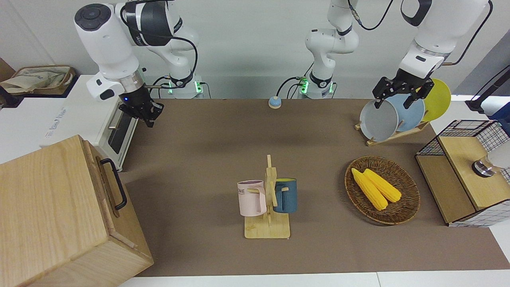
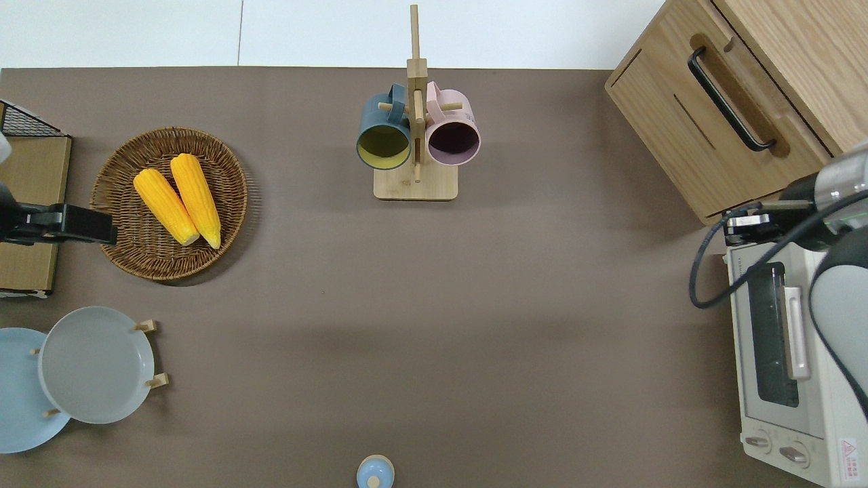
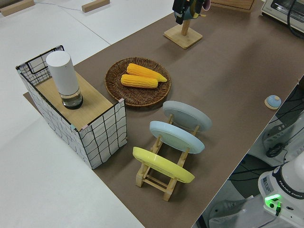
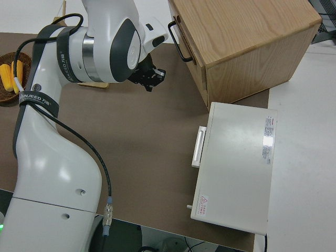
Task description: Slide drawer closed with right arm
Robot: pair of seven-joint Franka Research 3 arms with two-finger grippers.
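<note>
Right gripper (image 1: 146, 113) hangs near the white oven (image 1: 85, 119), and it is closed. My drawer (image 1: 106, 184) sits in the big wood cabinet (image 1: 51, 215) at the right arm's end of the worktop (image 1: 223, 159), farther from the robots than the oven. It looks almost shut already, or shut. Its black handle (image 1: 115, 183) runs long along the front. I think the right arm is much the nearer one. The left arm is parked.
</note>
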